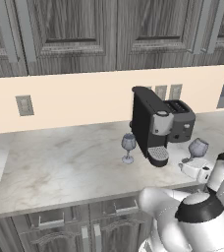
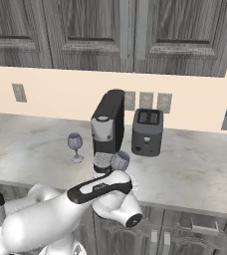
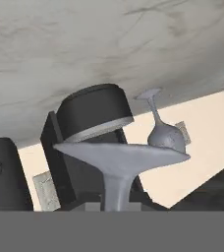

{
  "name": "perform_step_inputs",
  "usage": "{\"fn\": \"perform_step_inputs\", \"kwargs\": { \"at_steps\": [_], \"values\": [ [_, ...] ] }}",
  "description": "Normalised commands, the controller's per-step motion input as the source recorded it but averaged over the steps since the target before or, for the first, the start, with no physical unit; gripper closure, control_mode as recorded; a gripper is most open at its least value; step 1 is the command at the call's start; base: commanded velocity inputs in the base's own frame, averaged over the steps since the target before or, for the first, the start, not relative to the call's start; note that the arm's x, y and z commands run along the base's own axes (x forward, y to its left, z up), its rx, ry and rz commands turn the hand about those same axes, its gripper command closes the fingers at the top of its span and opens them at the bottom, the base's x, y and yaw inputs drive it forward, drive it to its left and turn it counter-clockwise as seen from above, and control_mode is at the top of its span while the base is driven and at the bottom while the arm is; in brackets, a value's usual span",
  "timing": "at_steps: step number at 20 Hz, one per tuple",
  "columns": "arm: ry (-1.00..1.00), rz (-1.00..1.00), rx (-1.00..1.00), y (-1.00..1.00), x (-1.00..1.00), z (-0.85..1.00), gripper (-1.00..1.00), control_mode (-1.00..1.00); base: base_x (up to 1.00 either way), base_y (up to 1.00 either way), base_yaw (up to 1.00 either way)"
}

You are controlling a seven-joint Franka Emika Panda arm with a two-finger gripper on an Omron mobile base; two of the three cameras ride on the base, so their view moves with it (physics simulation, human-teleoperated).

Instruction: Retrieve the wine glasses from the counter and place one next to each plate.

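Of two clear bluish wine glasses, one is on the marbled counter [image 1: 60,167] and one is held up off it. The left wine glass [image 1: 128,147] [image 2: 75,147] stands upright, left of the coffee machine. The right wine glass [image 1: 198,147] [image 2: 119,160] leans a little over the counter's front edge. My gripper [image 1: 190,167] [image 2: 121,173] is shut on its stem from below the bowl. The hand view is rolled upside down. There the held glass's round foot [image 3: 121,156] is close, and its stem runs down into my gripper [image 3: 115,204]. The other glass [image 3: 164,133] shows behind. The plates are out of view.
A black coffee machine [image 1: 151,125] [image 2: 108,127] stands between the two glasses, right beside the held one. A dark toaster [image 1: 181,118] [image 2: 147,132] sits behind, against the peach backsplash. Grey wall cabinets [image 1: 109,34] hang overhead. Bare counter stretches to the left.
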Motion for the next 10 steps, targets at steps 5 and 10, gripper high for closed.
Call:
{"fn": "perform_step_inputs", "kwargs": {
  "at_steps": [5,10],
  "values": [
    [-0.41,0.0,0.21,-0.53,-0.74,1.0,1.0,-1.0,0.0,0.0,0.0],
    [-0.38,0.0,0.18,-0.34,-0.83,1.0,1.0,-1.0,0.0,0.0,0.0]
  ]
}}
